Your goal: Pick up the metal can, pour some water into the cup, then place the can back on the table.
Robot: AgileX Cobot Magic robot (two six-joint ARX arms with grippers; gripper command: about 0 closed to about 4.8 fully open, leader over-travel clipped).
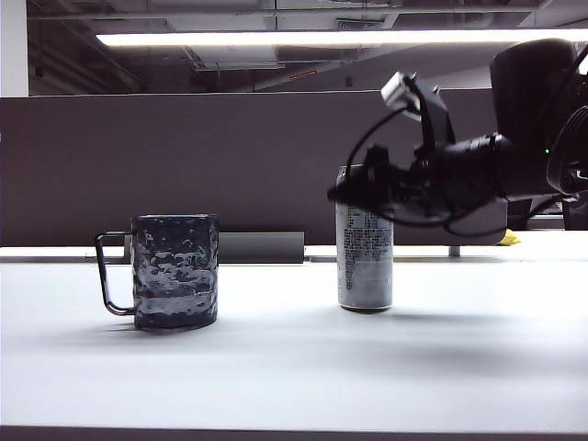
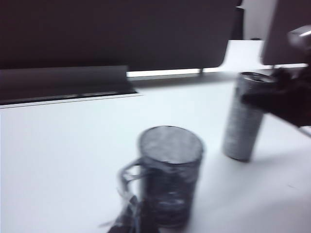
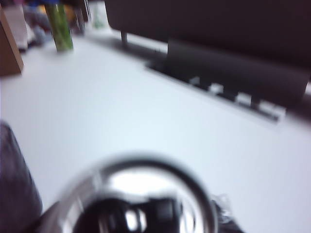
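Filling the near edge of my right wrist view, the metal can shows only its blurred round shiny rim, seen at a slant from above, and the right gripper itself shows partly at the edges of that view. From the exterior view I get the rest: the tall slim silver-grey can stands upright on the white surface, its wall covered in blocks of small black print too fine for me to read, and the right gripper sits at its top, coming in from 3 o'clock; I cannot tell whether its jaws grip the can or stand clear. At 9 o'clock from the can, well apart, the cup is squat, dark, translucent and dimpled, with a thin angular black handle pointing away from the can. My left wrist view looks down into the cup's round mouth, with the can beyond; the left gripper is partly visible there.
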